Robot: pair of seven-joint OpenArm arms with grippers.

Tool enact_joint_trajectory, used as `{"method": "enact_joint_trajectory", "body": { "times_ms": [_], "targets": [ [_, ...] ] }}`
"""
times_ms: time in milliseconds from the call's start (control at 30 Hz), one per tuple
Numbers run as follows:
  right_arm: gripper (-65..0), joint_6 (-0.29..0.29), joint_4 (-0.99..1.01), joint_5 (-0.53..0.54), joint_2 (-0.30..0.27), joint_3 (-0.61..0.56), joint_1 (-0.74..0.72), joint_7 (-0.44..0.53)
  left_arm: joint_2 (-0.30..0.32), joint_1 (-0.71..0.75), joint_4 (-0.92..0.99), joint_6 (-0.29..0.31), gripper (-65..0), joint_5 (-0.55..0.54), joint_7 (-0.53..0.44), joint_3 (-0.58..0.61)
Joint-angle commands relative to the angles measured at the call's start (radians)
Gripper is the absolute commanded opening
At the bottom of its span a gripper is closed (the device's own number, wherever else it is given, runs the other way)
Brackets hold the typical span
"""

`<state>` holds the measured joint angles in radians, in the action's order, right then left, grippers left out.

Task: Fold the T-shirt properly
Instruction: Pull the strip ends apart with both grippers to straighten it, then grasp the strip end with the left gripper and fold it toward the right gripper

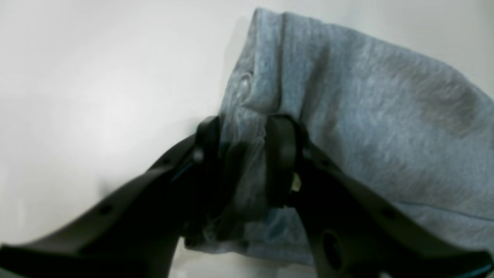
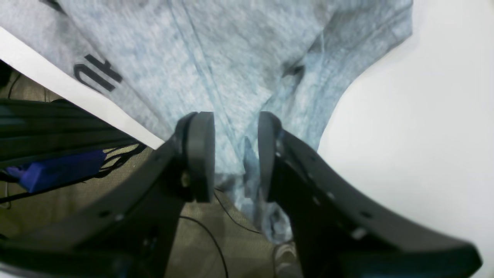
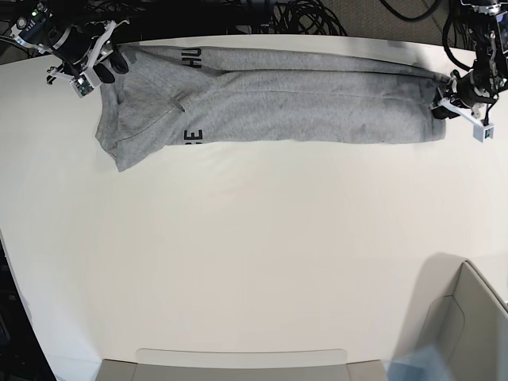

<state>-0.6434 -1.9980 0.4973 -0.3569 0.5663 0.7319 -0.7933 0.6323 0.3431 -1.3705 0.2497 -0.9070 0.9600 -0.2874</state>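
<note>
T-shirt point(image 3: 278, 111): stretched in a long band across the table point(image 3: 254, 262)
Left gripper point(image 1: 241, 160): jaws apart — cloth bunched between
Right gripper point(image 2: 235, 154): jaws parted above the fabric edge

The T-shirt point(image 3: 270, 107) has big black letters on it. Near its top edge you can read "HU", turned sideways. Lower down, by the fold, only a piece like "E" shows.

I am working in what looks like a robotics lab: a broad, plain white worktable point(image 3: 254, 262) fills my base view, bundles of black cables point(image 3: 305, 16) snake along its far edge, and over the table's side my right wrist camera shows loose wires point(image 2: 216, 239) on olive-brown carpet point(image 2: 46, 216)
</note>
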Motion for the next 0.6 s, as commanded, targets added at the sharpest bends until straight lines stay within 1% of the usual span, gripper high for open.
{"method": "enact_joint_trajectory", "body": {
  "times_ms": [0,67,133,167,200,233,267,333,367,400,467,567],
  "targets": [
    [-45.8,-0.022,-0.016,0.013,-0.012,0.007,0.004,0.018,0.004,0.006,0.021,-0.016,-43.8,0.024,0.017,0.024],
    [-45.8,-0.022,-0.016,0.013,-0.012,0.007,0.004,0.018,0.004,0.006,0.036,-0.008,-44.0,0.024,0.006,0.040],
    [-45.8,-0.022,-0.016,0.013,-0.012,0.007,0.004,0.018,0.002,0.006,0.046,0.064,-47.0,0.024,0.006,0.043],
    [-45.8,-0.022,-0.016,0.013,-0.012,0.008,0.004,0.018,-0.001,0.006,0.055,0.113,-50.6,0.025,0.007,0.034],
    [-45.8,-0.022,-0.016,0.013,-0.012,0.008,0.004,0.018,-0.001,0.003,0.075,0.152,-56.3,0.025,0.007,0.032],
    [-45.8,-0.022,-0.016,0.013,-0.012,0.008,0.004,0.018,-0.001,-0.006,0.098,0.162,-62.5,0.025,0.007,0.030],
    [-45.8,-0.022,-0.017,0.013,-0.012,0.008,0.002,0.018,-0.001,-0.025,0.131,0.162,-65.0,0.025,0.003,0.030],
    [-45.8,-0.022,-0.017,0.016,-0.012,0.010,-0.004,0.018,-0.002,-0.065,0.225,0.179,-65.0,0.025,-0.003,-0.003],
    [-45.8,-0.022,-0.017,0.014,-0.011,0.010,-0.015,0.018,-0.004,-0.077,0.254,0.205,-65.0,0.025,-0.005,-0.026],
    [-45.8,-0.022,-0.016,0.011,-0.006,0.011,-0.025,0.018,-0.004,-0.086,0.282,0.245,-65.0,0.025,-0.005,-0.059],
    [-45.8,-0.022,-0.016,0.013,-0.004,0.010,-0.039,0.018,-0.013,-0.105,0.305,0.290,-65.0,0.029,-0.005,-0.121],
    [-45.8,-0.022,-0.017,0.018,0.002,0.007,-0.062,0.018,-0.015,-0.123,0.305,0.294,-65.0,0.087,0.001,-0.220]
  ]
}}
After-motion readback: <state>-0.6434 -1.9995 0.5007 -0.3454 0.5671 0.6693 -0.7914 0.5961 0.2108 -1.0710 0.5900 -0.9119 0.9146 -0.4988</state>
